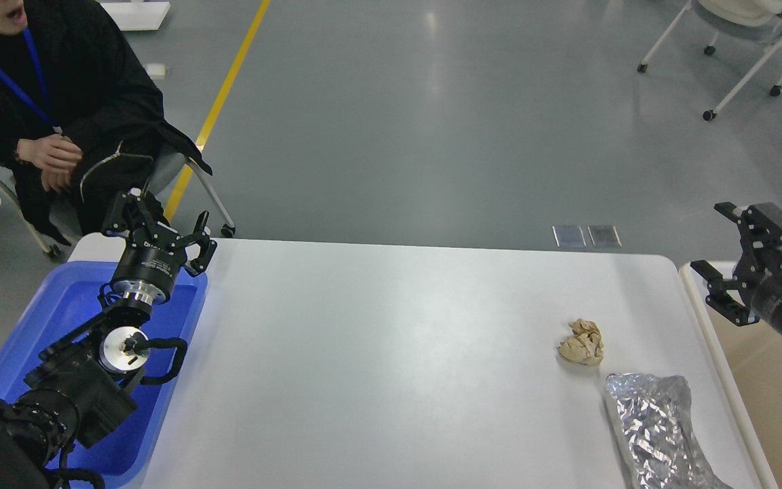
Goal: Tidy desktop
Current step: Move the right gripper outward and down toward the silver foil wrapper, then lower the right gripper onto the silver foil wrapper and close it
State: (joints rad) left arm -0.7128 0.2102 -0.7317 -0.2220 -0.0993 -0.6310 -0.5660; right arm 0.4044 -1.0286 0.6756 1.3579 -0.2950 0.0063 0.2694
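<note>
The white desktop [391, 353] lies in front of me, its long side running left to right. A crumpled paper ball [582, 342] and a foil bag [656, 428] lie near its right end. My left gripper [157, 229] hangs spread over the blue tray [45, 319]; my right gripper [727, 261] is spread too, above the beige bin [764, 380].

Desktop [391, 353]: matte white, plain, no pattern. Tray [51, 319] at left: bright blue; bin [781, 394] at right: beige with a cream-white rim. On the white surface, crumpled paper ball [582, 342] is tan, and the wrinkled foil bag [656, 428] is silver with mottled grey-white glints; both grippers, left [160, 227] and right [737, 261], black.
</note>
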